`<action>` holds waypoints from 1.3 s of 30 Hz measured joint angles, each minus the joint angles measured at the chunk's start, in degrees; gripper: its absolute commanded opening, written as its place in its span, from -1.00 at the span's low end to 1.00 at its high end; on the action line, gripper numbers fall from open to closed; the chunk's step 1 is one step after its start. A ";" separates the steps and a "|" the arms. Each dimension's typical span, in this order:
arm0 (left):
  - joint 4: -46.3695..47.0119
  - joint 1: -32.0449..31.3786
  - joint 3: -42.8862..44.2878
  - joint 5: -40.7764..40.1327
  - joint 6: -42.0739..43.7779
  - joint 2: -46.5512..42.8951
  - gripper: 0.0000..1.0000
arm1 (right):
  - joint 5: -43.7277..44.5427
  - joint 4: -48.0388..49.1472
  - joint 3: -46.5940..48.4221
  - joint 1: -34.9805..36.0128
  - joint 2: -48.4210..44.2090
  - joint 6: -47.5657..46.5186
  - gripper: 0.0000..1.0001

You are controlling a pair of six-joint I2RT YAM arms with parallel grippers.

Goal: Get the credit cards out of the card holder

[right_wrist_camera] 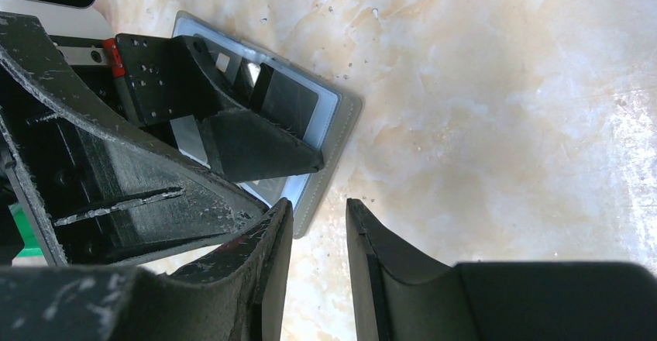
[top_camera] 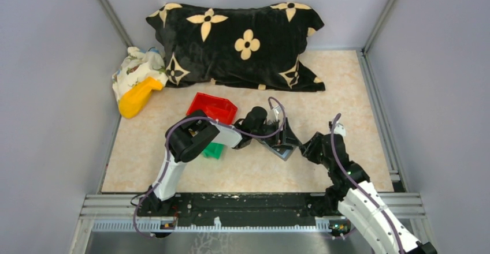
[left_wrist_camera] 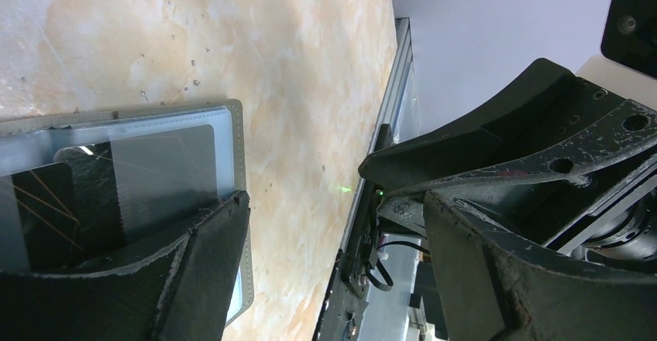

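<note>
Well, from above, the card holder (top_camera: 283, 150) is almost hidden under the two claws, in the middle of the table (top_camera: 358, 92). The left wrist view shows it better. It lies flat and open, with a dark card (left_wrist_camera: 147, 170) behind a see-through pocket.

The left gripper (left_wrist_camera: 333, 201) is wide open. One of its fingers (left_wrist_camera: 170, 279) sits over the holder and the other is over bare table. The right wrist view shows the right gripper (right_wrist_camera: 319, 205) up close. Its fingers are a little apart with nothing between them, just beside the holder's grey edge.

Past that edge the table is bare up to the metal rail (left_wrist_camera: 399, 85). A red bin (top_camera: 211, 107) and a green bin (top_camera: 215, 150) sit near, on the left.
</note>
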 measured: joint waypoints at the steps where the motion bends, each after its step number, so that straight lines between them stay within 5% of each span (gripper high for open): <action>1: 0.02 0.00 -0.04 0.00 0.00 0.00 0.77 | -0.07 0.15 0.00 0.00 0.24 0.02 -0.35; 39: -7.45 0.63 0.55 -1.53 4.37 -5.29 0.77 | -1.49 2.03 2.62 0.00 -0.20 -0.04 -0.47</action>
